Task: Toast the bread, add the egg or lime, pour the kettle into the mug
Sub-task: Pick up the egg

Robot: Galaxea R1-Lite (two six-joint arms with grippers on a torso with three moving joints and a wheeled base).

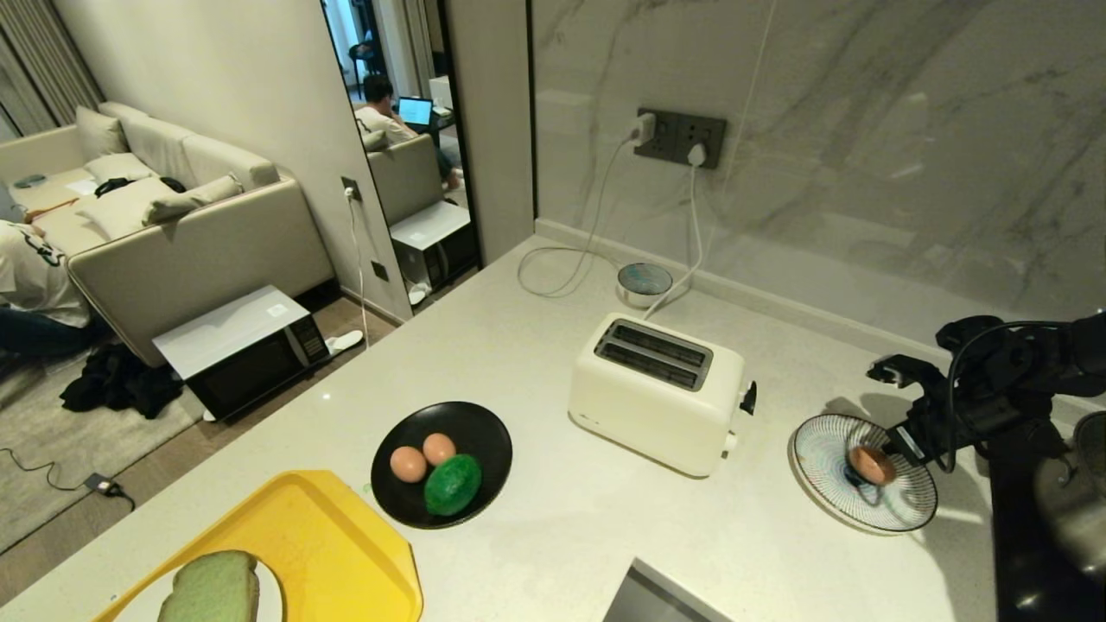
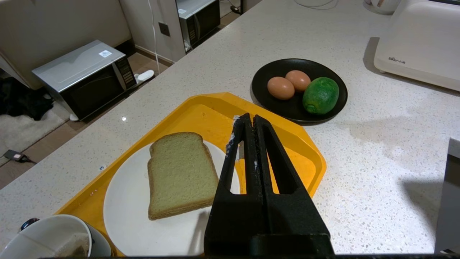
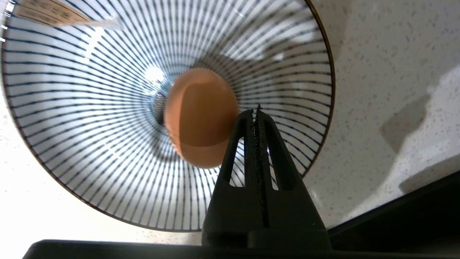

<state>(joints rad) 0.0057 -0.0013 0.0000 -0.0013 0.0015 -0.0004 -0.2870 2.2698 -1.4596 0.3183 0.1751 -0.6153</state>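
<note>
The toaster (image 1: pixel 658 393), 1 cream-white unit with 2 empty slots on top, serves as the landmark on the pale speckled counter (image 1: pixel 553 536). A small grey brand mark is printed low on its side in the left wrist view, too small to read.

Left of the toaster sits 1 black plate (image 1: pixel 488 432) holding 2 eggs and 1 lime (image 1: pixel 452 485); the 2 eggs touch each other and the lime lies just beside them. Right of the toaster stands 1 striped bowl (image 1: pixel 899 510), white with thin dark radiating lines, and 1 clear glass lid with a brown knob covers it. A paper label with printed lines is stuck on the bowl's rim in the right wrist view, unreadable.

The right gripper (image 3: pixel 257 109) hovers over that bowl with its 2 fingers pressed together, holding nothing; its tips are just beside the lid's brown knob, and whether they touch it cannot be told.

Further left of the toaster, beyond the black plate, lies 1 yellow tray (image 1: pixel 346 553) bearing 1 white plate (image 2: pixel 125 201) with 1 slice of bread (image 2: pixel 179 174) flat on it. The left gripper (image 2: pixel 250 118) hangs above the tray, fingers closed and empty. The mug (image 2: pixel 54 239), white inside, sits beside the white plate.

Behind the toaster are 1 small round bowl, 2 white cords and 1 wall socket (image 1: pixel 680 136) with 2 plugs in it. The kettle itself is not clearly in view.

On the floor beyond the counter stands 1 microwave (image 1: pixel 246 345) with a small white sticker, unreadable.
</note>
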